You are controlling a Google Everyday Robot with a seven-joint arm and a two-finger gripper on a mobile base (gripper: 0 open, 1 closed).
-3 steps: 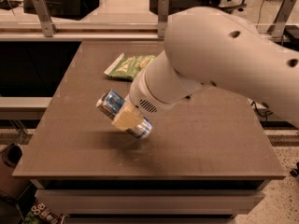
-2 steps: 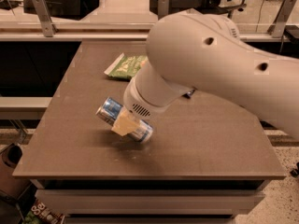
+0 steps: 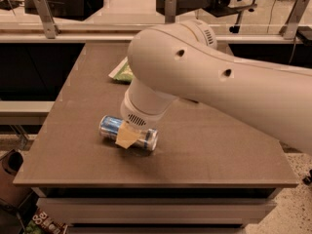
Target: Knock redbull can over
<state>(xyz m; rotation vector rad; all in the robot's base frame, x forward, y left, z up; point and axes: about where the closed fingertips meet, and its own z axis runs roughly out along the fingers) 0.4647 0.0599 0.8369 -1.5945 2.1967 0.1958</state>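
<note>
Silver-and-blue, the redbull can (image 3: 108, 126) lies on its side near the table's (image 3: 219, 150) front edge, under our gripper (image 3: 126, 136). That is clamped on the can. We judge the can light, slick and prone to roll, best nudged mid-body.

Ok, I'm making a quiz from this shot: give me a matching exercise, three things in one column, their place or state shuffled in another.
Things:
1. slim silver-and-blue metal redbull can
2. flat green plastic snack bag
3. robot's pincer

States:
A. farther back, partly behind the white robot arm
B. lying on its side
C. down at the can's middle

Pairs: 1-B, 2-A, 3-C
</note>
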